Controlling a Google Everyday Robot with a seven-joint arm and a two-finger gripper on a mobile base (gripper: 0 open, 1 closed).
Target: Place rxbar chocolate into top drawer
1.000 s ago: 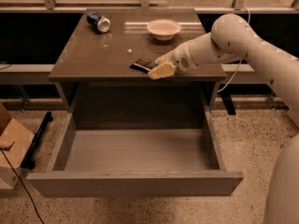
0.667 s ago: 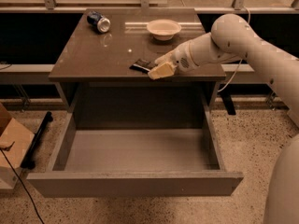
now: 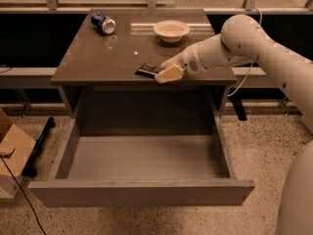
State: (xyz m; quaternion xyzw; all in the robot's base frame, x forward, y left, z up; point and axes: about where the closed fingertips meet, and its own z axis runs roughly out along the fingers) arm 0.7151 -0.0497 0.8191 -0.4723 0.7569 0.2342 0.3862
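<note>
Plainly, the gripper [image 3: 165, 70] meets the bar [image 3: 145, 71] at the table [image 3: 98, 58] edge; whether it grips, I cannot tell. A shallow hold could drop it outside the drawer [image 3: 142, 160].

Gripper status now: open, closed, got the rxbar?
Gripper: at the rxbar chocolate by the front edge of the table; closed; whether holding cannot be told.

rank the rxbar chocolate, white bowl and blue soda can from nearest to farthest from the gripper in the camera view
The gripper is low over the table's front edge.
1. rxbar chocolate: right beside the gripper, on the view's left side of it.
2. white bowl: behind the gripper, toward the table's back.
3. blue soda can: on its side at the back left corner.
</note>
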